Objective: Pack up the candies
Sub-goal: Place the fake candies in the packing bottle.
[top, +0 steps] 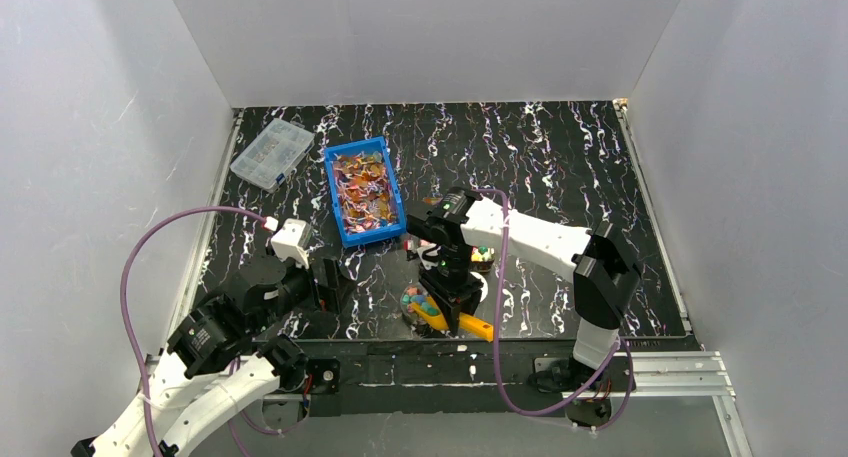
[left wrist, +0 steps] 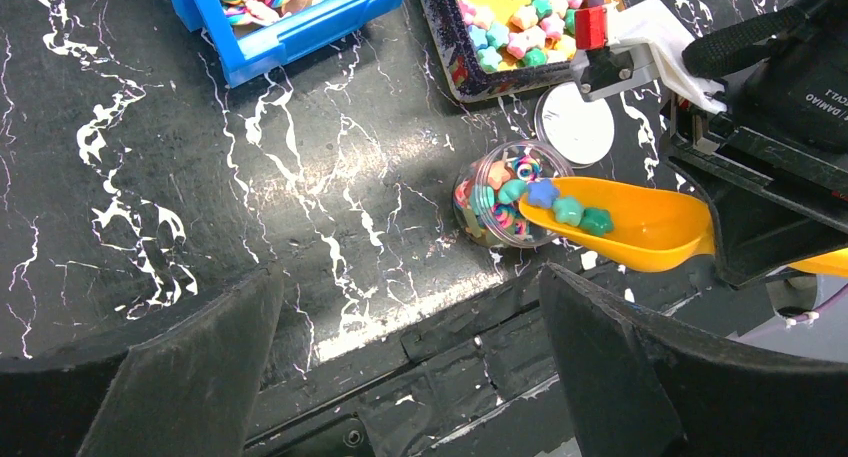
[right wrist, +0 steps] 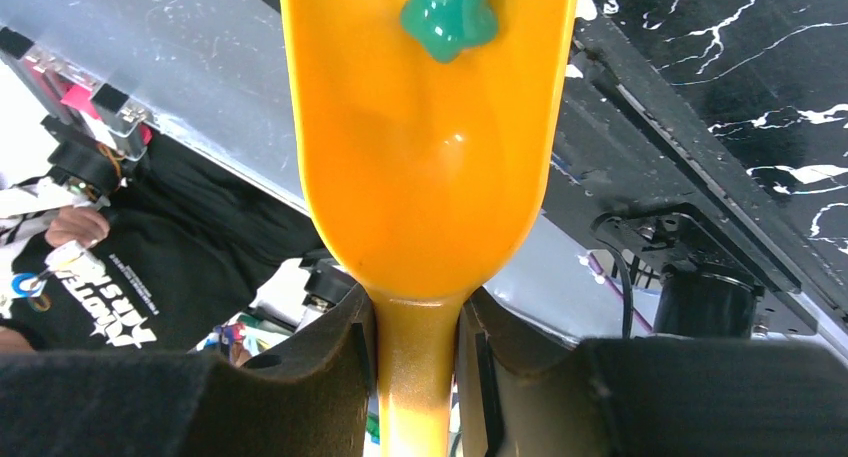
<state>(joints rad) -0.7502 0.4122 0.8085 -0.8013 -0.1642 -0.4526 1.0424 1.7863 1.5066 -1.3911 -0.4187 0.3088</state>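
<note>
Top: my right gripper [top: 452,295] clamps the scoop [top: 468,324] beside the jar [top: 418,303], five o'clock of the blue bin [top: 362,192]. Left wrist: candies [left wrist: 568,209] at the scoop's nine-o'clock lip; my left gripper [left wrist: 410,347] gapes. Right wrist: handle pinched, pouring step (next: steeper tilt).

left arm [top: 215,327] held folded low by its base, left gripper [left wrist: 410,322] spread wide; right arm [top: 540,239] bent inward at elbow, right gripper [right wrist: 417,362] clamped on orange scoop [right wrist: 425,177] handle
</note>
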